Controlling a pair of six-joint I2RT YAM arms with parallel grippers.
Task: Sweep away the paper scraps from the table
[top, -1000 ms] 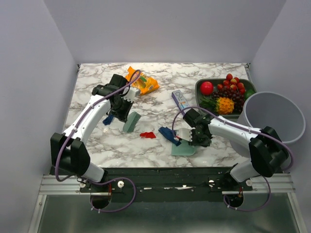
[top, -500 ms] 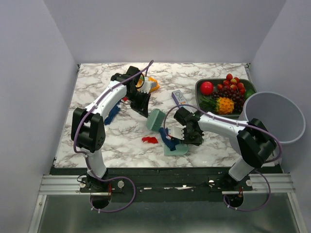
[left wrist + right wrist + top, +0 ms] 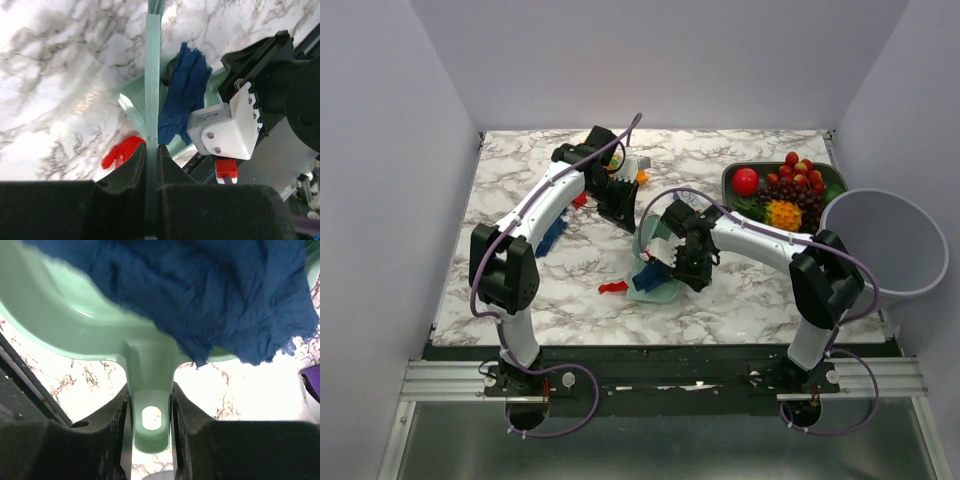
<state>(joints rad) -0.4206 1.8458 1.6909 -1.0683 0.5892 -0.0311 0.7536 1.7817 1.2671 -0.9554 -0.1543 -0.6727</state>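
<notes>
Clamping brush (image 3: pixel 152 75) in left end effector (image 3: pixel 152 150), dustpan (image 3: pixel 60 330) in right end effector (image 3: pixel 150 407); now carrying blue scrap (image 3: pixel 200 295), red scrap (image 3: pixel 122 151) beside dustpan.

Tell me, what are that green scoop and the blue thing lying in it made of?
The dustpan looks like moulded plastic: mint green, smooth, slightly glossy, with a hanging hole formed in its handle. The blue scrap looks like thin paper, matte and creased with a ragged edge; soft cloth cannot be ruled out.
</notes>
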